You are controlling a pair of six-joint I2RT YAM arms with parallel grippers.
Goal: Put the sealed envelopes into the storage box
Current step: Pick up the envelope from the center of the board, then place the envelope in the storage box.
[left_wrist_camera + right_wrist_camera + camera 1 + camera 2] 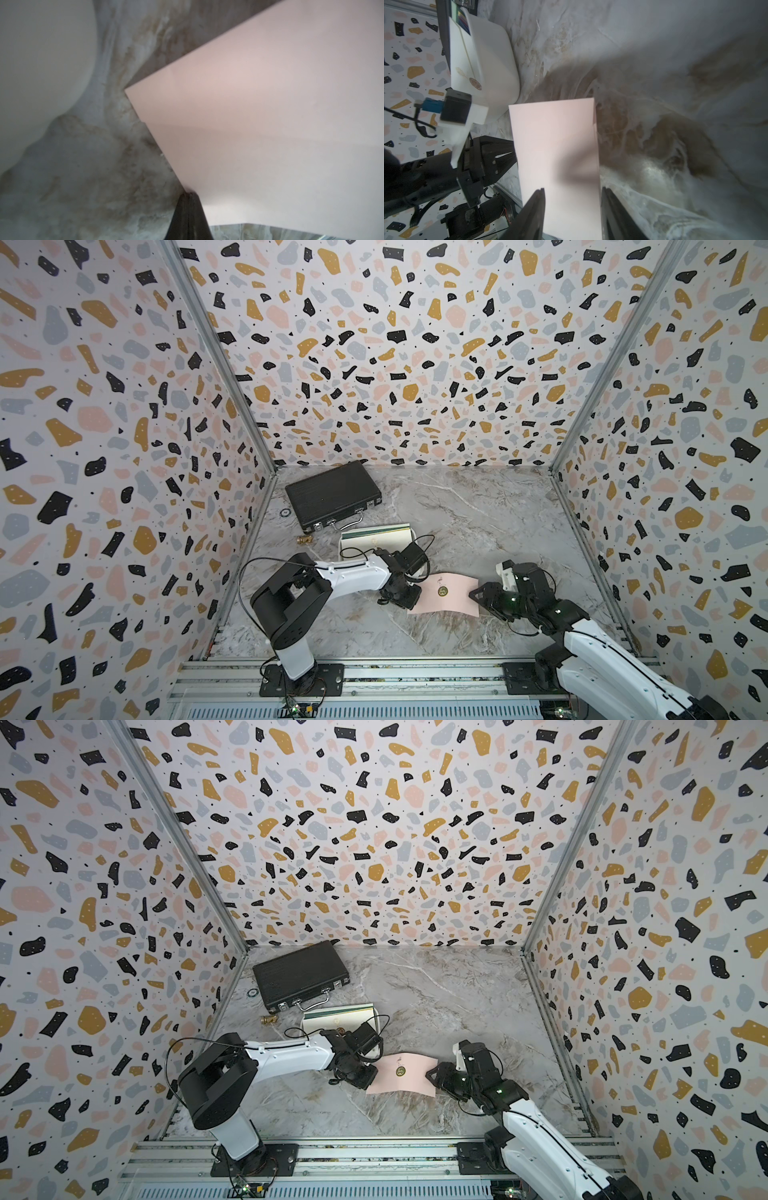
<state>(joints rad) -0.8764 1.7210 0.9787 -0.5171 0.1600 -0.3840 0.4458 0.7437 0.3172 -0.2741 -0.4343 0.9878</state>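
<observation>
A pink envelope point(451, 591) with a round dark seal point(442, 591) arches a little above the marble table between my two grippers. My left gripper point(417, 595) is shut on its left edge; in the left wrist view the fingertips point(190, 195) pinch that edge. At the envelope's right end my right gripper point(474, 595) stands open, one finger above the paper and one below point(572, 190). The white storage box point(342, 545) sits just behind the left wrist. Inside it a cream envelope point(374, 540) lies on top, with a dark green edge showing behind it.
A black ribbed briefcase point(332, 495) lies at the back left, its handle toward the box. A small brass piece point(304, 539) and a small ring point(285, 512) lie near the left wall. Patterned walls enclose three sides.
</observation>
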